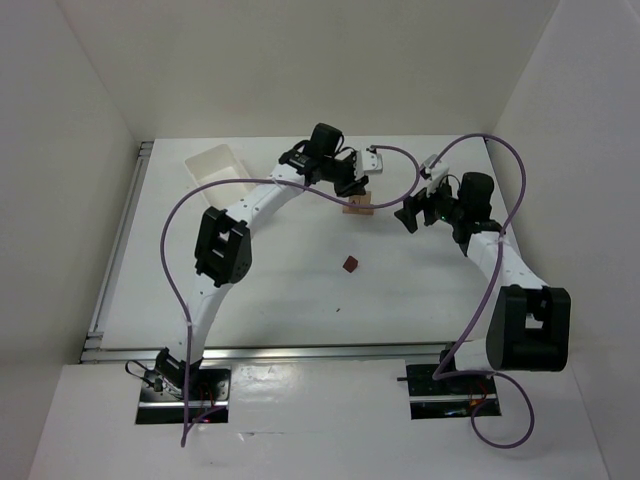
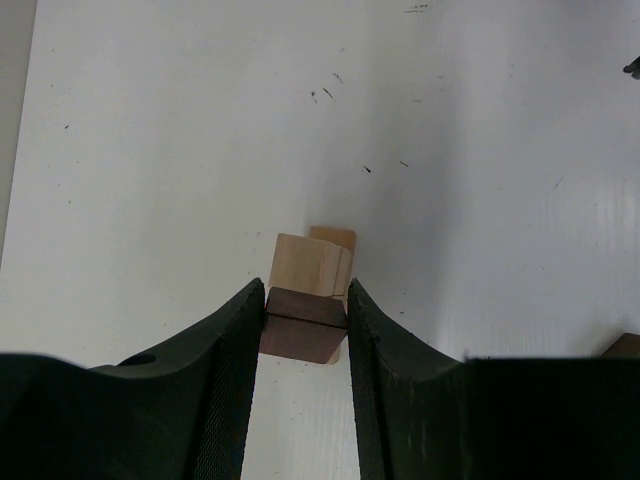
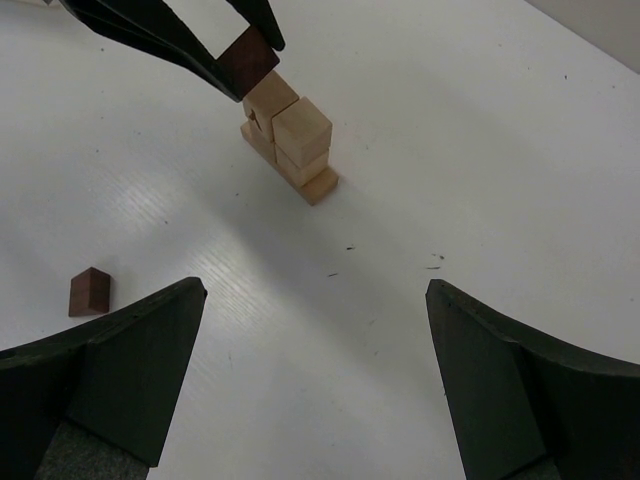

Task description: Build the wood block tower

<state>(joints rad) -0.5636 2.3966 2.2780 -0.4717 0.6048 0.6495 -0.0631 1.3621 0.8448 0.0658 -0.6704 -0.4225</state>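
Observation:
The wood block tower (image 3: 290, 145) is a small stack of light tan cubes on a flat plank; it also shows in the top view (image 1: 357, 207) and the left wrist view (image 2: 312, 262). My left gripper (image 2: 306, 310) is shut on a dark maroon roof-shaped block (image 2: 303, 325) and holds it at the top of the tower's near column (image 3: 248, 58). A second maroon block (image 3: 89, 292) lies loose on the table (image 1: 349, 264). My right gripper (image 3: 315, 290) is open and empty, to the right of the tower.
A white rectangular tray (image 1: 216, 163) stands at the back left of the table. White walls close in the back and both sides. A metal rail (image 1: 115, 250) runs along the table's left edge.

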